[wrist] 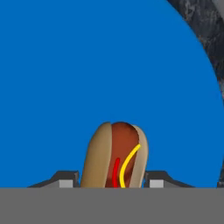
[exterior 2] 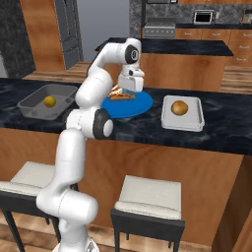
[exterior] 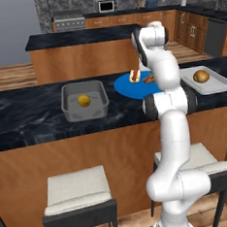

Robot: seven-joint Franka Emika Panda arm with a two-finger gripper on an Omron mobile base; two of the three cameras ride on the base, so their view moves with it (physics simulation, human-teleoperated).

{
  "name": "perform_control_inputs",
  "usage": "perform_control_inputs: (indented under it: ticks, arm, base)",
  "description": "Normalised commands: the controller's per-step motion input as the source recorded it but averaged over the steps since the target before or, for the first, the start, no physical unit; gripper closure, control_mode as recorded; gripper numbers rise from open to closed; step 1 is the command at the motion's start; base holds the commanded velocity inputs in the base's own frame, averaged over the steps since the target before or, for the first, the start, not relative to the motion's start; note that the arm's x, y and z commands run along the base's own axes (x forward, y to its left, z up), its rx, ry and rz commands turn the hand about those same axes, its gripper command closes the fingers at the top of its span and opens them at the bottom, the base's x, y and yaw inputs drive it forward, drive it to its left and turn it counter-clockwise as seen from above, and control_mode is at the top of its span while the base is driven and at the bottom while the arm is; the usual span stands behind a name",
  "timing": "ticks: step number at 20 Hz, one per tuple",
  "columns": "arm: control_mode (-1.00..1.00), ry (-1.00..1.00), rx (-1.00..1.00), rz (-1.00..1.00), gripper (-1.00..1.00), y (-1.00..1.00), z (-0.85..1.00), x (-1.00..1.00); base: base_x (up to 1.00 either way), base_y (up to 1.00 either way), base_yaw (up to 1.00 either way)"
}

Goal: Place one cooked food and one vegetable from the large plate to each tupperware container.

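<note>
The arm (exterior: 166, 72) hides part of the blue plate (exterior: 125, 86).

Two hot dogs (exterior: 135, 75) (exterior: 148, 78), two vegetables (exterior: 83, 100) (exterior: 201, 76) (one plate (exterior: 128, 87)).

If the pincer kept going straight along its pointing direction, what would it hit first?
The hot dog, which already sits between the fingertips of the pincer. Right behind it lies the blue plate, so that surface probably comes next; depth is hard to judge.
</note>
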Motion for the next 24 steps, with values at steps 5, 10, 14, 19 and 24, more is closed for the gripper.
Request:
perform_control_inputs:
  ticks: [5, 10, 14, 19, 24]
  arm:
    - [-1.0, -0.17, 0.0, 0.06, 1.0, -0.25, 0.11, -0.59]
    - [-1.0, -0.35, -0.02, 0.35, 1.0, -0.67, 0.02, -0.57]
    - [-1.0, -0.45, -0.07, 0.4, 1.0, -0.41, 0.02, -0.96]
    - [-1.0, -0.23, -0.12, 0.37, 1.0, -0.22, 0.35, -0.57]
    - [-1.0, -0.01, -0.01, 0.47, 1.0, -0.4, 0.04, -0.01]
  base:
    - [0.0, 0.0, 0.0]
    - [0.0, 0.0, 0.0]
    - [0.0, 0.0, 0.0]
    - [0.0, 0.0, 0.0]
    - [0.0, 0.0, 0.0]
